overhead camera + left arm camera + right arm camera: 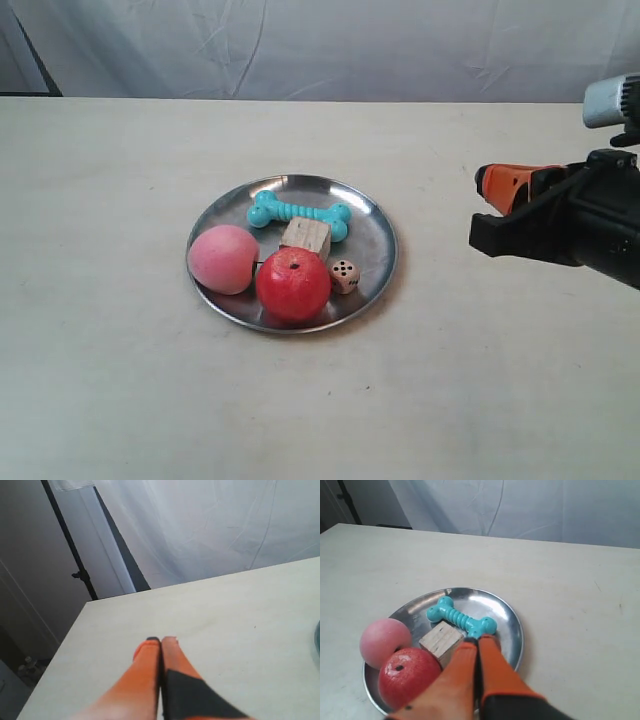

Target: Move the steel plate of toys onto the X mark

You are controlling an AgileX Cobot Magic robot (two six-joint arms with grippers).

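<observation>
The steel plate (pixel 383 232) lies mid-table holding the turquoise bone (pixel 299 214), pink ball (pixel 223 259), red apple (pixel 293 284), wooden cube (pixel 306 237) and die (pixel 344 275). My right gripper (pixel 482 182) hangs shut to the plate's right, apart from it. In the right wrist view its closed fingertips (pixel 478 639) sit in front of the plate (pixel 518 627), with the bone (pixel 460 616), cube (pixel 441 640), ball (pixel 384 642) and apple (pixel 408 676) showing; the die is hidden. My left gripper (pixel 161 640) is shut over bare table. I cannot make out the X mark.
A white cloth backdrop (pixel 320 45) hangs behind the table's far edge. In the left wrist view the table's corner and side edge (pixel 75 630) are close, with a dark pole (pixel 75 565) beyond, and a sliver of the plate (pixel 318 637) shows at the frame edge.
</observation>
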